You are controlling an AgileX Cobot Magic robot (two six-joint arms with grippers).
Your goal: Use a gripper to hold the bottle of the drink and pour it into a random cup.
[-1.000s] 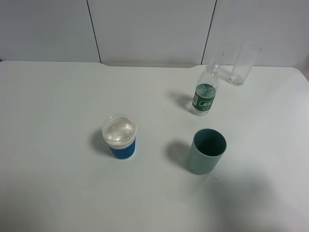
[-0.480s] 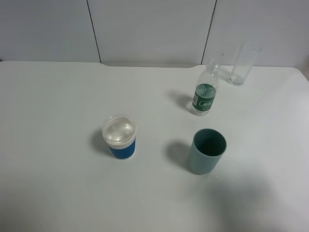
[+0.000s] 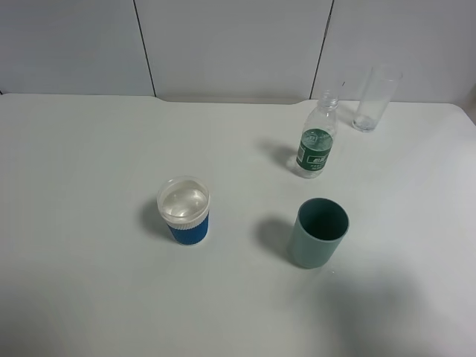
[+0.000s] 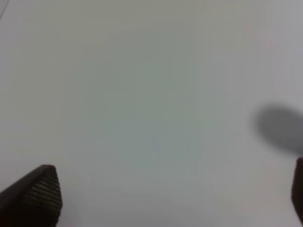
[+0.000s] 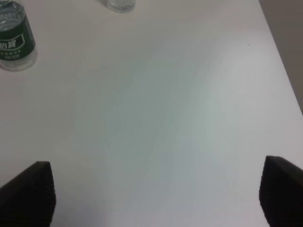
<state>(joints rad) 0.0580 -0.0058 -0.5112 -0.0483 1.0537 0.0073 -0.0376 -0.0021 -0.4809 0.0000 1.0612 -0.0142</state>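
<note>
The bottle of the drink (image 3: 316, 143) stands upright at two o'clock from the blue-sleeved cup (image 3: 184, 210); left gripper (image 4: 173, 196) and right gripper (image 5: 156, 196) hover with jaws apart, holding nothing.

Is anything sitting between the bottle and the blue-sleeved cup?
Nothing: in the exterior high view only bare white table lies between the bottle and the cup. The teal cup stands off that line.

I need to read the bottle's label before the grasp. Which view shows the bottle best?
The exterior high view: the bottle stands whole, neck to base. The right wrist view catches only its lower labelled part at the frame's edge; the left wrist view shows none of it.
</note>
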